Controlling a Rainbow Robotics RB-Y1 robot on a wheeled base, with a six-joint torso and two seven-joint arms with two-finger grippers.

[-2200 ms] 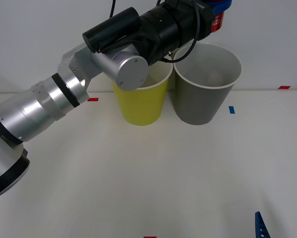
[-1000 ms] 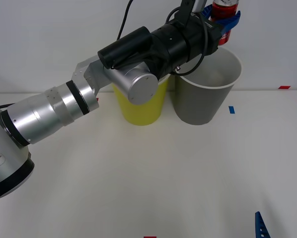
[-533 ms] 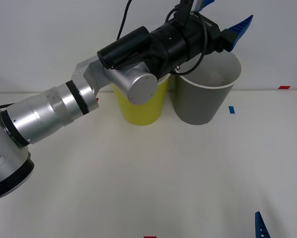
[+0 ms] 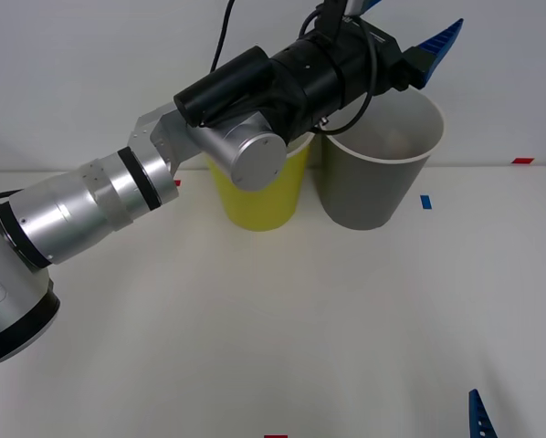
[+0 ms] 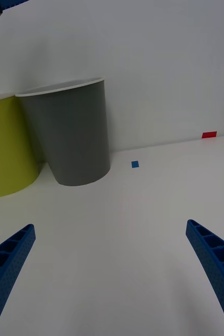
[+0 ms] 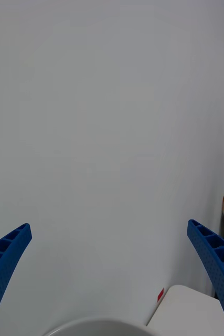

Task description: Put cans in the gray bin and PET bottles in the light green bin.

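My left gripper (image 4: 406, 24) hangs open above the gray bin (image 4: 373, 182), with nothing between its blue fingers (image 4: 440, 42). In the left wrist view the left gripper (image 6: 112, 278) is spread wide over the bin's white rim (image 6: 98, 326). The can is hidden and no PET bottles are in view. The light green bin (image 4: 259, 196) stands touching the gray bin's left side, partly behind my left arm. My right gripper (image 4: 519, 408) is parked low at the table's front right, open. Its wrist view shows the right gripper (image 5: 109, 278) facing the gray bin (image 5: 72, 136) and the light green bin (image 5: 7, 152).
Both bins stand at the back of the white table (image 4: 282, 328), against a white wall. A blue tape mark (image 4: 425, 202) lies right of the gray bin. Red tape marks (image 4: 522, 161) lie along the table's far edge.
One second ago my left gripper held the red can over the gray bin. It has since opened and the can is gone from its fingers. The right arm has not moved.
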